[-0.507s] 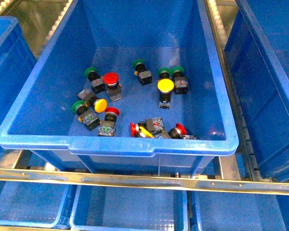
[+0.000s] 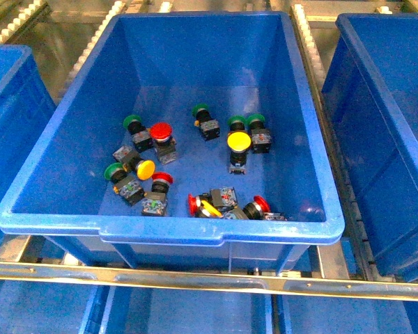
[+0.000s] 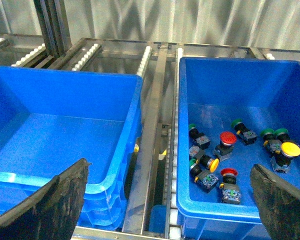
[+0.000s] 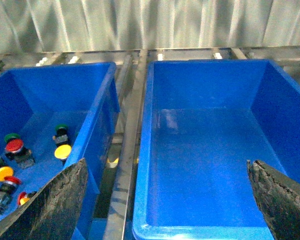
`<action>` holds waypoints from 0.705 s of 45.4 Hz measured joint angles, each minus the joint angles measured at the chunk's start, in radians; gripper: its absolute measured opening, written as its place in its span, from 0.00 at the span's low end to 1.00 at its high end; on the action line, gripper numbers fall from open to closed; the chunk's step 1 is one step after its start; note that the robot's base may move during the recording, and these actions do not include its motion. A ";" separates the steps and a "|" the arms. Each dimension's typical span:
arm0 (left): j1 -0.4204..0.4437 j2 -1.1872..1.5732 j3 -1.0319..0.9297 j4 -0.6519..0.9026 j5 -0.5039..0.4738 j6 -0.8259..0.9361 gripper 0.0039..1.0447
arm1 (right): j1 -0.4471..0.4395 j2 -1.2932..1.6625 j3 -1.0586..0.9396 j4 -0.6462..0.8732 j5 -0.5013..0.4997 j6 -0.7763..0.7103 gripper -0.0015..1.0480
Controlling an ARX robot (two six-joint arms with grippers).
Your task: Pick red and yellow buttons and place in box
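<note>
The red and yellow buttons [image 2: 160, 131] lie scattered on the floor of the middle crate [image 2: 216, 233], mixed with green-capped buttons [image 2: 132, 124]. A pinch could catch a green neighbour, and the crate's front wall may block the fingers. The box [image 3: 55, 140] stands just left of it. The left gripper [image 3: 169, 166] and right gripper [image 4: 166, 164] both gape wide, holding nothing

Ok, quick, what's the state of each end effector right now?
Left end effector: open, holding nothing.
Right end effector: open, holding nothing.
</note>
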 joint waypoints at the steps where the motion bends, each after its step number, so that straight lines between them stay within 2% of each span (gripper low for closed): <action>1: 0.000 0.000 0.000 0.000 0.000 0.000 0.92 | 0.000 0.000 0.000 0.000 0.000 0.000 0.93; 32: 0.000 0.000 0.000 0.000 0.000 0.000 0.92 | 0.000 0.000 0.000 0.000 0.000 0.000 0.93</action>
